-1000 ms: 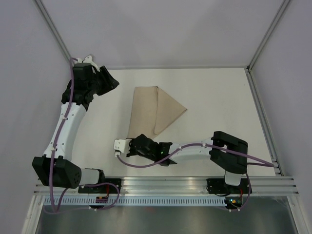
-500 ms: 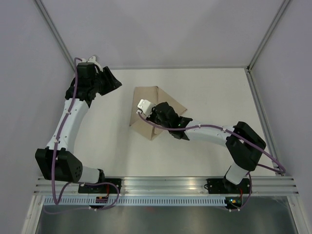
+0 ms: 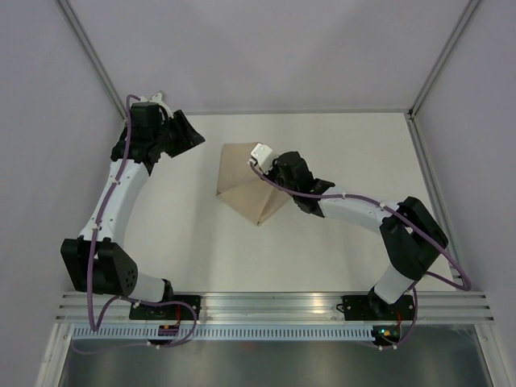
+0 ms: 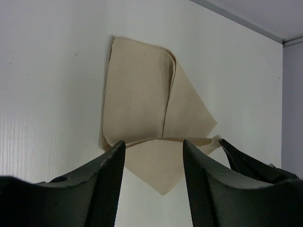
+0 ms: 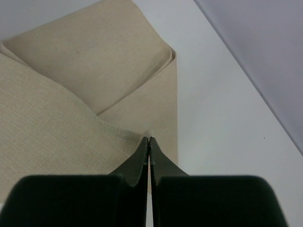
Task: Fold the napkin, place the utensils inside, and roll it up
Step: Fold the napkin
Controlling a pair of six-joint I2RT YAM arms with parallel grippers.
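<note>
The tan napkin lies partly folded at the table's middle back. It also shows in the left wrist view and the right wrist view. My right gripper is shut on a corner of the napkin and holds that flap raised over the cloth's far right part. My left gripper is open and empty, held above the table to the left of the napkin; its jaws frame the cloth's near point. No utensils are in view.
The white table is bounded by a metal frame rail on the right and grey walls at the back and sides. The right arm stretches across the table's right half.
My right gripper has carried the napkin's corner from near the front edge back and to the right over the cloth, which is now a compact folded shape. The left gripper has barely moved.
</note>
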